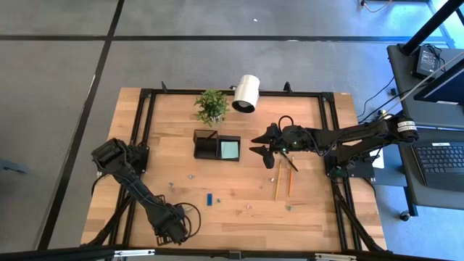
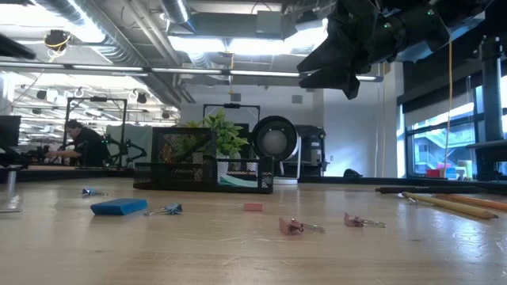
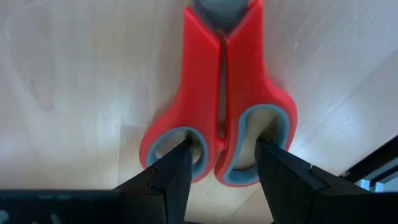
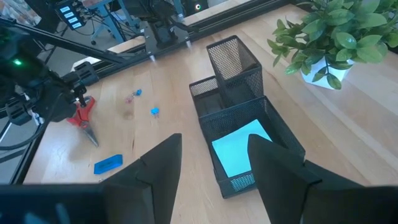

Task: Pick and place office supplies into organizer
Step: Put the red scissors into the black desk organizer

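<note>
Red-handled scissors (image 3: 221,81) lie flat on the wooden table near its front left, also seen in the right wrist view (image 4: 84,117). My left gripper (image 3: 221,149) points down at them, open, one fingertip at each handle loop. The black organizer (image 1: 206,145) stands mid-table with a teal note pad (image 1: 230,148) in its right compartment. My right gripper (image 1: 261,145) hovers open just right of the organizer, holding nothing. Two pencils (image 1: 284,178) lie right of centre, and a blue piece (image 1: 209,198) lies near the front. My left gripper comes at the scissors from above, with its fingers (image 3: 180,168) spread across the handles. One fingertip stands at the smaller loop (image 3: 196,146) and the other at the larger loop (image 3: 249,124). I cannot tell whether they touch the plastic. The scissors lie flat on the table.
A potted plant (image 1: 212,105) and a white lamp (image 1: 247,93) stand at the far edge behind the organizer. Small clips (image 2: 293,227) and a pink piece (image 2: 253,207) are scattered over the front half. The black table frame (image 1: 330,145) runs along the sides.
</note>
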